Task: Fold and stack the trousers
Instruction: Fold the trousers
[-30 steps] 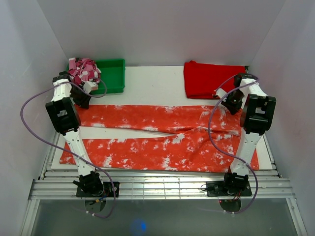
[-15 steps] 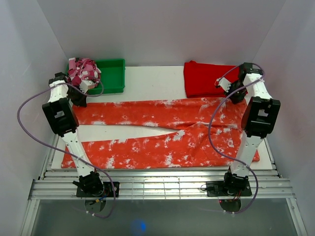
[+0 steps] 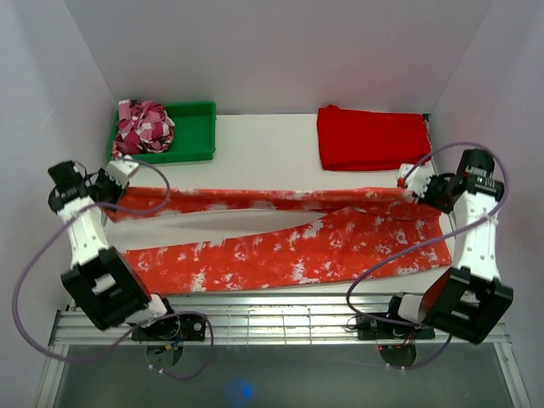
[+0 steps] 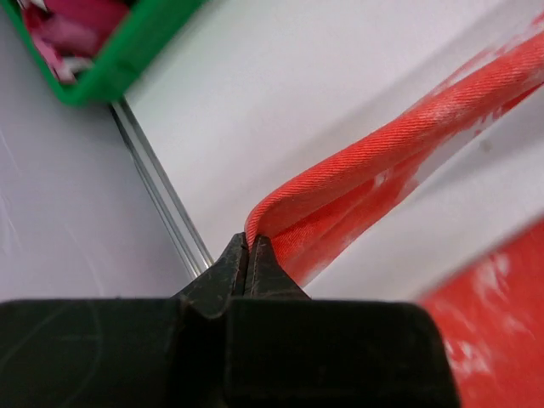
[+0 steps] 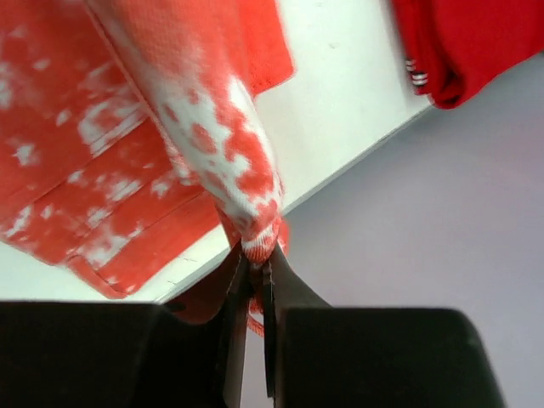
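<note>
The orange-red trousers (image 3: 280, 246) with white splotches lie lengthwise across the white table. Their far leg is lifted and stretched taut between both grippers. My left gripper (image 3: 109, 178) is shut on the far leg's left end, seen as a pinched fold (image 4: 340, 183) in the left wrist view. My right gripper (image 3: 418, 187) is shut on the waist end at the right, where bunched speckled cloth (image 5: 229, 170) runs up from the closed jaws. The near leg rests flat on the table.
A green bin (image 3: 191, 132) at the back left holds a pink-and-white crumpled cloth (image 3: 143, 126). A plain red folded cloth (image 3: 370, 136) lies at the back right. White walls close in on both sides. A metal rail (image 3: 280, 319) runs along the near edge.
Both arms have swung outward and nearer, pulling the far leg up and taut; its far edge has lifted off the table and drawn toward the near leg.
</note>
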